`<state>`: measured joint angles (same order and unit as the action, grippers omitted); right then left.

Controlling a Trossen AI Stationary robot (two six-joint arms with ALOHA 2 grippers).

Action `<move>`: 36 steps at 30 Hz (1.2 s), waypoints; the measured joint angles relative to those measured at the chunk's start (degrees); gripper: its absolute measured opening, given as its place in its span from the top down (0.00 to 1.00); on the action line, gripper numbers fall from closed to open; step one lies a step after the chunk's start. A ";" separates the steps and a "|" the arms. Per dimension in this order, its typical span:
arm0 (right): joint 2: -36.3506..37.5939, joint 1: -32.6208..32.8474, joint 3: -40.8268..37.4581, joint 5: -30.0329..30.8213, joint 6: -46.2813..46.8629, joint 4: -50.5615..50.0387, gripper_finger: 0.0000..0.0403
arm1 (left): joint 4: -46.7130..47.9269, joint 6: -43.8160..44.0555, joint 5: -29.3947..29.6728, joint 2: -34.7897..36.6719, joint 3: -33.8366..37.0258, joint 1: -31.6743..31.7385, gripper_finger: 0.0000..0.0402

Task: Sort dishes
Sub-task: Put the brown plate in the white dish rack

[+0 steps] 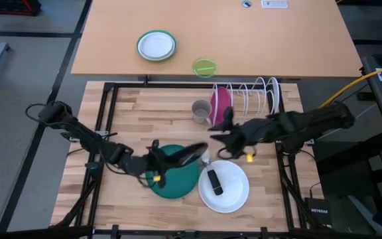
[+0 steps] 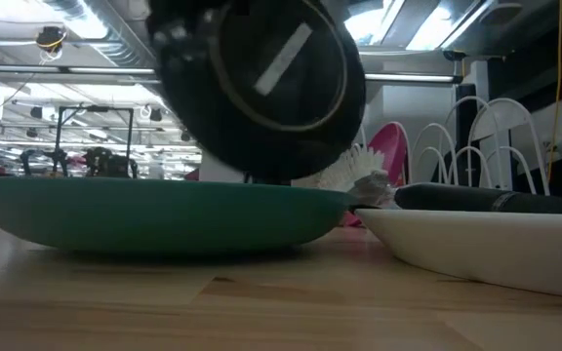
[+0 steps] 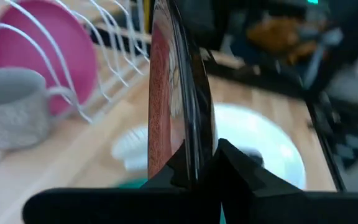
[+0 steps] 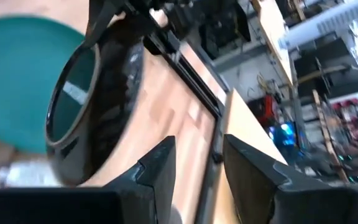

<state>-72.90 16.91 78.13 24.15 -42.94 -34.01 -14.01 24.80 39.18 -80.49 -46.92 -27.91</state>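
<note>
My left gripper (image 1: pixel 159 161) is shut on the dark red patterned plate (image 1: pixel 188 154), which it holds on edge over the teal-green plate (image 1: pixel 176 178). The teal-green plate lies flat on the table. The white plate (image 1: pixel 231 192) lies flat to its right, with a black object (image 1: pixel 214 181) on it. The pink plate (image 1: pixel 221 103) stands upright in the wire rack (image 1: pixel 257 94). My right gripper (image 1: pixel 219 136) is open and empty, just beyond the dark plate's far end; in its wrist view (image 4: pixel 197 165) the dark plate (image 4: pixel 92 106) shows ahead of it. My left gripper pinches the dark red plate's rim (image 3: pixel 194 155) between its two fingers, one on each face. The fingers come roughly level from the table's left. The plate stands on edge, lifted clear above the teal-green plate (image 2: pixel 164 210).
A grey mug (image 1: pixel 200 111) stands left of the rack. A white brush-like thing (image 1: pixel 205 158) lies between the teal and white plates. A small green-rimmed white plate (image 1: pixel 156 45) and a lime-green bowl (image 1: pixel 204 67) sit on the far tabletop.
</note>
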 joint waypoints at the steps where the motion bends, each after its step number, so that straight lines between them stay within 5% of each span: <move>1: 1.41 -0.02 0.00 0.74 0.09 -1.91 0.66 | -1.93 -0.05 0.04 0.00 0.00 1.14 0.92; 13: 12.60 -0.04 -0.09 9.50 2.63 -22.42 0.66 | -25.82 2.19 -3.96 -3.36 -1.73 13.94 0.92; 28: 13.67 -0.04 -0.13 11.46 10.93 -41.31 0.66 | -26.15 -5.28 -4.34 -22.68 -27.67 22.92 0.92; 36: 16.11 -0.04 -0.13 15.87 11.63 -44.31 0.66 | -25.33 -1.84 1.98 -32.30 -36.39 26.32 0.93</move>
<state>-56.79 16.86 78.00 40.02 -31.31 -78.32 -39.33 22.95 41.16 -112.79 -83.30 -1.59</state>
